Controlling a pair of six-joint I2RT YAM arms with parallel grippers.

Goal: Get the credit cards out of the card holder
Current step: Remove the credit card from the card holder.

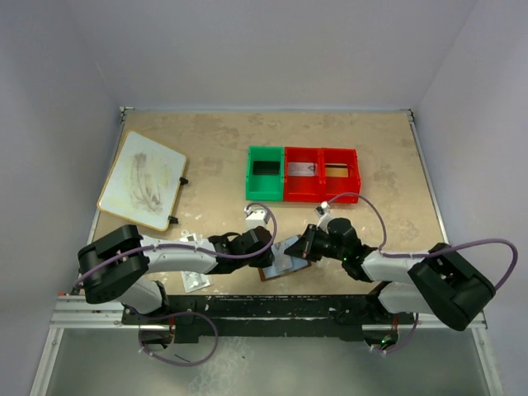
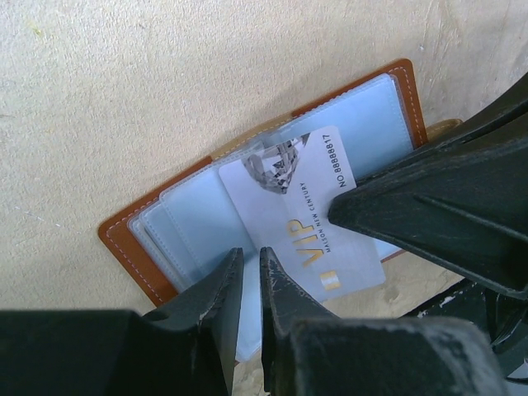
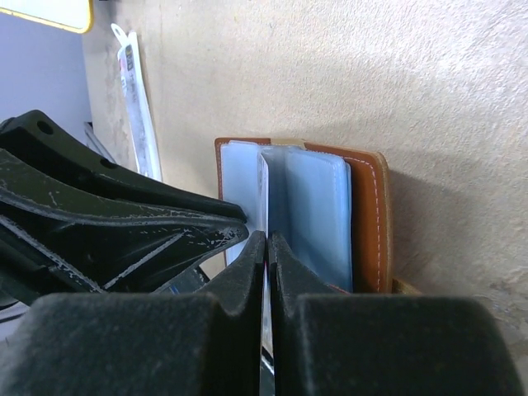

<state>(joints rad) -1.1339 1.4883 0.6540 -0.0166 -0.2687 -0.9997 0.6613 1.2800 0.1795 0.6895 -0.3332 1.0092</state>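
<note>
Brown leather card holder (image 1: 276,268) lies open on the desk (image 1: 214,148), close to its near edge, between both arms. Right fingers (image 2: 396,206) are clamped on one edge of the silvery grey card (image 2: 285,223), which is clear of the pockets. Left fingers (image 2: 210,305) are almost together over the pockets; whether they pinch a leaf, I cannot tell. Bare desk stretches beyond, up to the bins (image 1: 302,173).

Eyes on the silver card (image 2: 305,223), lying across the open wallet (image 2: 124,239): big gold letters, "VIP". Under them runs a small gold line, "NEW CENTURY", its first word too fine to make out. Along the card's edge, in dark print: "NO 88888817".
</note>
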